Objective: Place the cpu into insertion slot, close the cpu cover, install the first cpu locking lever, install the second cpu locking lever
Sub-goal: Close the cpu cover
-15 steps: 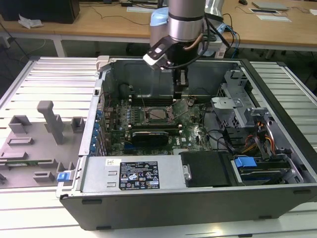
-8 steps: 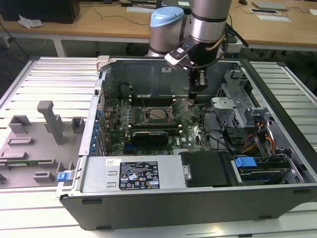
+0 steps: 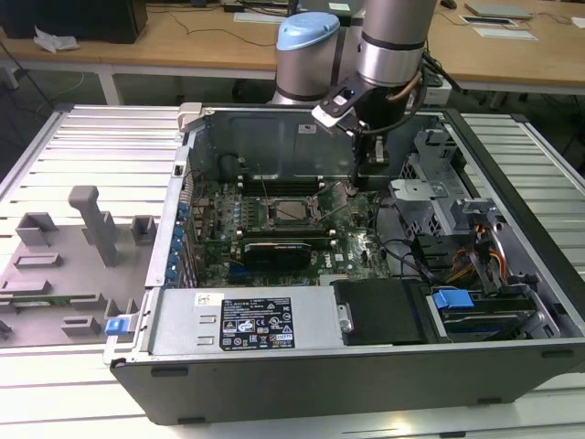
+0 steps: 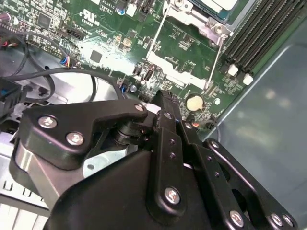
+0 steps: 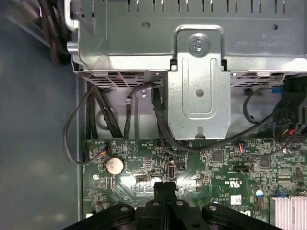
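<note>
In the exterior view the cpu lies silver-grey in the insertion slot at the middle of the green motherboard. The cpu cover, a thin silver frame, is swung open to the slot's side, and the board shows through its window. My gripper hangs over the board at the exterior view's right of the slot, close above the open cover. In both wrist views its black fingers meet tip to tip with nothing between them. The gripper tip is near the coin battery.
The board sits inside an open computer case. A metal drive cage and black cables stand close beside the gripper. Long memory slots run past the slot. A grey fixture tray lies at the exterior view's left.
</note>
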Robot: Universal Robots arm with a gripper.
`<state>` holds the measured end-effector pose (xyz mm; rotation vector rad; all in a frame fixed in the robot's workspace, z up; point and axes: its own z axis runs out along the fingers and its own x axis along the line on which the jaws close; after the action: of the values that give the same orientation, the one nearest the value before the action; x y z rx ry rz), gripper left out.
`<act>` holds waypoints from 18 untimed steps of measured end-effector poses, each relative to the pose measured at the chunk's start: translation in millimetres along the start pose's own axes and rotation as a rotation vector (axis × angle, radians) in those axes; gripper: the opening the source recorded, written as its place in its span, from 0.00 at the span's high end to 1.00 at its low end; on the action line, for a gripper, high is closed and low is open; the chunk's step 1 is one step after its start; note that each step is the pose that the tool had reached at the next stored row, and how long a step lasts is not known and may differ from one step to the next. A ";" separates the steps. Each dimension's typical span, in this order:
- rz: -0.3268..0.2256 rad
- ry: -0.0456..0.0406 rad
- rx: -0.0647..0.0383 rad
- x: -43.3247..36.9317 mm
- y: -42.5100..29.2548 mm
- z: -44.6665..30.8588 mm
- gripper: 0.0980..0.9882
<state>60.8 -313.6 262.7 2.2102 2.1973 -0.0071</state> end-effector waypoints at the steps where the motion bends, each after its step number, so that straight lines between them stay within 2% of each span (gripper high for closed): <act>1: -0.003 0.0000 0.000 0.0 0.3 1.1 0.99; 4: -0.012 0.0001 0.002 0.1 1.2 5.1 0.99; 6: -0.021 0.0002 0.009 0.4 1.1 21.1 0.99; 9: -0.023 0.0001 0.011 0.5 1.2 21.9 0.99; 10: -0.023 0.0004 0.020 0.5 1.2 22.0 0.99; 11: -0.023 0.0004 0.033 0.5 1.2 22.1 0.99; 12: -0.023 0.0006 0.061 0.5 1.4 22.4 0.99; 13: -0.024 0.0006 0.079 0.5 1.6 22.5 0.99; 14: -0.024 0.0007 0.102 0.5 1.9 22.6 0.99; 15: -0.024 0.0007 0.107 0.5 1.8 22.6 0.99; 18: -0.024 0.0012 0.109 0.6 0.3 22.7 0.99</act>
<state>61.4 -313.5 240.0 2.2373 2.2766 -0.1286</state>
